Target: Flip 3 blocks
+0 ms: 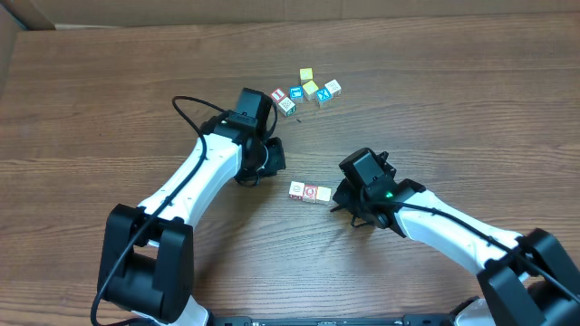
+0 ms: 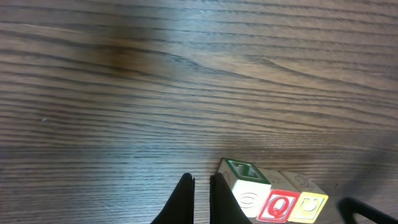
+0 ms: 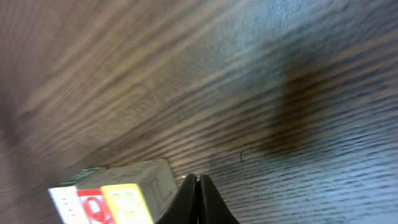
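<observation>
Three small wooden blocks (image 1: 310,192) lie touching in a short row at the table's middle. The left wrist view shows them as a green-topped white cube (image 2: 247,186), a red Q cube (image 2: 277,206) and a yellow-faced cube (image 2: 309,207). My left gripper (image 1: 272,161) is shut and empty, its tips (image 2: 202,180) just left of the row. From the right, my right gripper (image 1: 337,197) is also shut, with its tips (image 3: 199,177) right beside the end block (image 3: 146,180); whether they touch it I cannot tell.
A loose cluster of several other cubes (image 1: 308,88) with yellow and blue faces lies at the back, behind the left wrist. Wood-grain table (image 1: 435,100) all around. Both arms reach in from the front edge.
</observation>
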